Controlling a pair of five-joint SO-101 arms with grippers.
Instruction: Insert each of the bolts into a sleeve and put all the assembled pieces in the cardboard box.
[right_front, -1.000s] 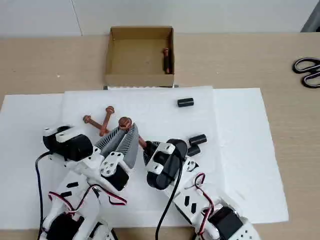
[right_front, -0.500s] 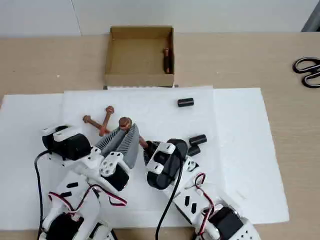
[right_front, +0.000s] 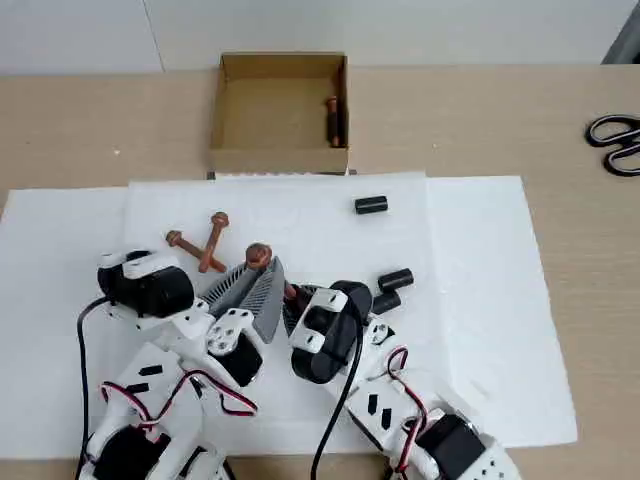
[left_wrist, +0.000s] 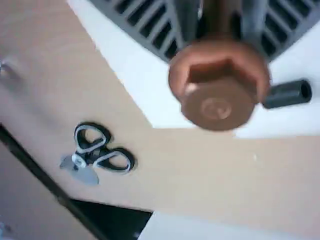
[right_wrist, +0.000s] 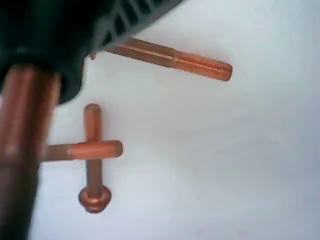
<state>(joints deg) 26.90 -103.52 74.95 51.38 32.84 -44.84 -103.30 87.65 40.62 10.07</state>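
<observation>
The left claw (right_front: 257, 268) has slid slightly back toward its base, pinching a bolt (right_front: 258, 255) under the head. The shank slants away from the cardboard box (right_front: 225, 110) toward the right arm (right_front: 325, 340). The nearest sleeve (right_front: 395, 279) lies just beyond.

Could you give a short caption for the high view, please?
Left gripper holds a bolt near two crossed bolts.

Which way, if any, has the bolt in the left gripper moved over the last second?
Yes, slightly: the bolt in the left gripper has shifted away from the cardboard box, toward the arms' bases.
</observation>
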